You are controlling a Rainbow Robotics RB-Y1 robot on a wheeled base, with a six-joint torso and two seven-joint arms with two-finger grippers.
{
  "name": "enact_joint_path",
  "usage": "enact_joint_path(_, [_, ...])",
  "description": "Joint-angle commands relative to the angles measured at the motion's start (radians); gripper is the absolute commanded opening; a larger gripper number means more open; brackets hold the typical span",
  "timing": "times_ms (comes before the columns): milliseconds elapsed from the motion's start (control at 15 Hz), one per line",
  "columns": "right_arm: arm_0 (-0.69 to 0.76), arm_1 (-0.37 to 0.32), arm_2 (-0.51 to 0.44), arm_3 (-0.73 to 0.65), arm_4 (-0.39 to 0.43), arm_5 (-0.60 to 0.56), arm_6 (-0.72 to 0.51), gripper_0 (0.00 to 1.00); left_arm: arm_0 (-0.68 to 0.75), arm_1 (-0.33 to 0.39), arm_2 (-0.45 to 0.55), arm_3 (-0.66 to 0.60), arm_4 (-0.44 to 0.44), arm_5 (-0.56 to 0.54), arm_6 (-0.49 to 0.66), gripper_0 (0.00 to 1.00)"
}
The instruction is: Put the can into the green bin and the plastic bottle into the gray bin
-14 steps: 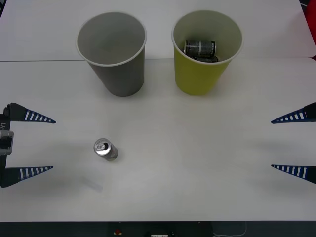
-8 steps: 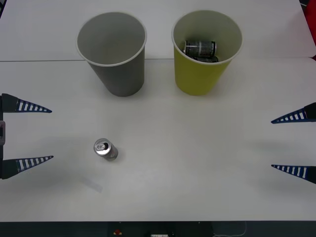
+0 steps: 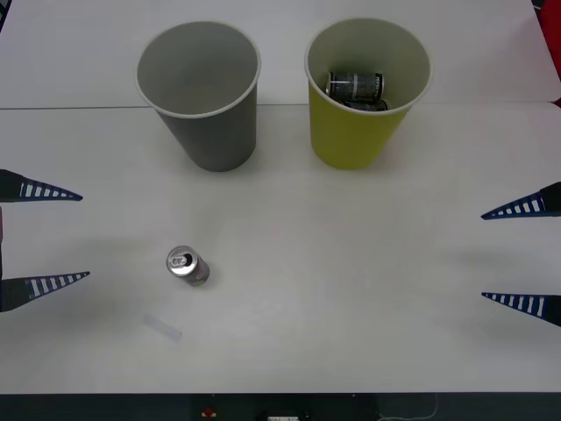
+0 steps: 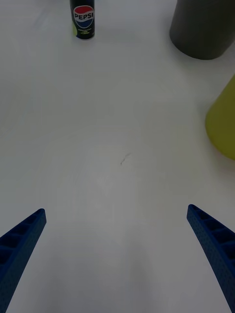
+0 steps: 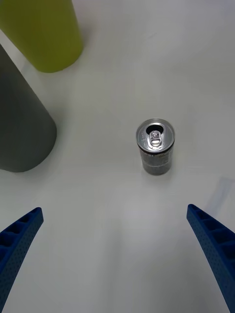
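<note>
Front view: the can [image 3: 187, 266] stands upright in the lower left, nearer the left gripper [image 3: 42, 237], spread wide at the left edge; the right gripper [image 3: 521, 256] gapes empty, far right. Left wrist view: the can sits ahead, nearer the right tip.

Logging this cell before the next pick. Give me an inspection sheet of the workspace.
Surface: white table, a seam running across behind the bins.
Job's things: can upright, left of centre; gray bin upright, nothing seen inside; green bin upright, cans inside.
Clutter: small clear scrap near the can.
Grippers: left tool open at the left edge, facing the can; right tool open at the right edge.
Cables: nothing seen on the table.
Surroundings: red thing at the far right corner.
</note>
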Motion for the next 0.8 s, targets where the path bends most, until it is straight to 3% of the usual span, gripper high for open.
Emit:
enact_joint_path(67, [0.000, 0.000, 0.000, 0.000, 0.000, 0.000, 0.000, 1.00, -0.054, -0.002, -0.051, 0.102, 0.054, -0.057, -0.025, 1.00])
enact_joint_path(467, [0.000, 0.000, 0.000, 0.000, 0.000, 0.000, 0.000, 1.00, -0.161, -0.002, -0.183, 0.355, 0.198, -0.103, -0.282, 1.00])
enact_joint_path(800, [0.000, 0.000, 0.000, 0.000, 0.000, 0.000, 0.000, 1.00, -0.223, -0.025, -0.313, 0.522, 0.312, -0.128, -0.425, 1.00])
